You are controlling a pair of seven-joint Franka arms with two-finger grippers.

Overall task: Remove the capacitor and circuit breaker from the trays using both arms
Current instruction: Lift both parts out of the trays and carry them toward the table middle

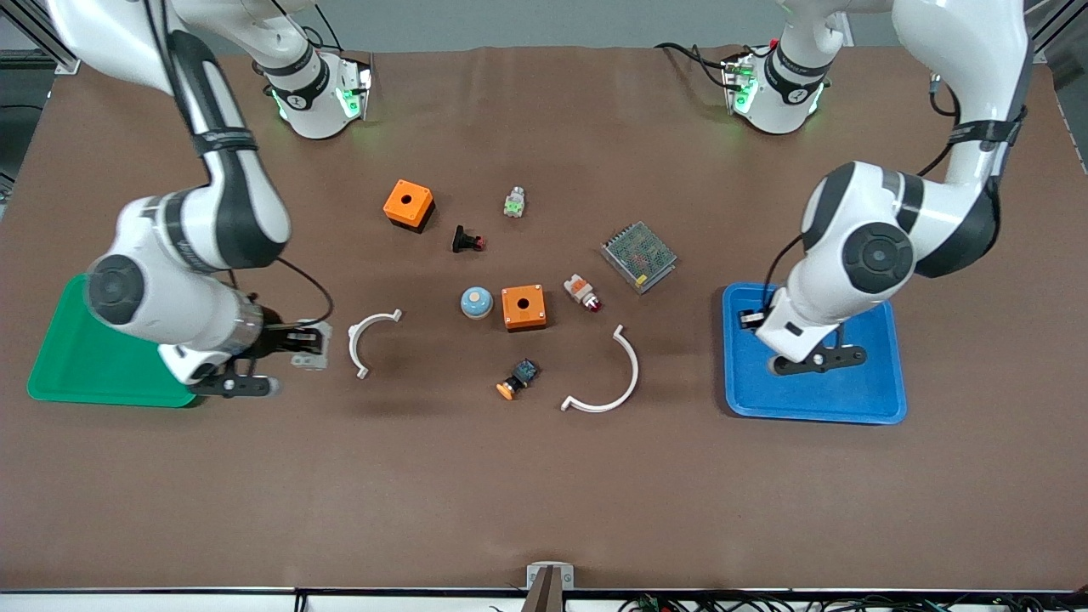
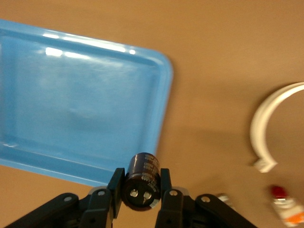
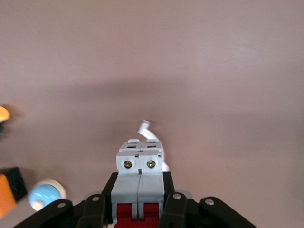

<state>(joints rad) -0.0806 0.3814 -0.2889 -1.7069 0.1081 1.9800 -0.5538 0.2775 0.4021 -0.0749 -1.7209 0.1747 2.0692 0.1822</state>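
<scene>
My left gripper [image 2: 140, 190] hangs over the corner of the blue tray [image 1: 858, 404] that lies toward the middle of the worktop [image 1: 544, 493], its jaws clamped on the capacitor [image 2: 141, 180]. The capacitor's long axis runs out along the jaws, its two-dot end facing my wrist.

My right gripper [image 3: 138, 202] is over bare worktop just beside the green tray [image 1: 93, 374], jaws closed on the breaker [image 3: 139, 178]. The breaker points lengthwise out of the jaws, screw end outward, red levers facing my wrist camera.

Under it lies the small white arc [image 1: 370, 340]; a larger white arc [image 1: 614, 382] lies near the blue tray.

Only the wrist views show the grips clearly; from the front, the left arm's wrist covers the capacitor, while the breaker shows beside the right jaws.
</scene>
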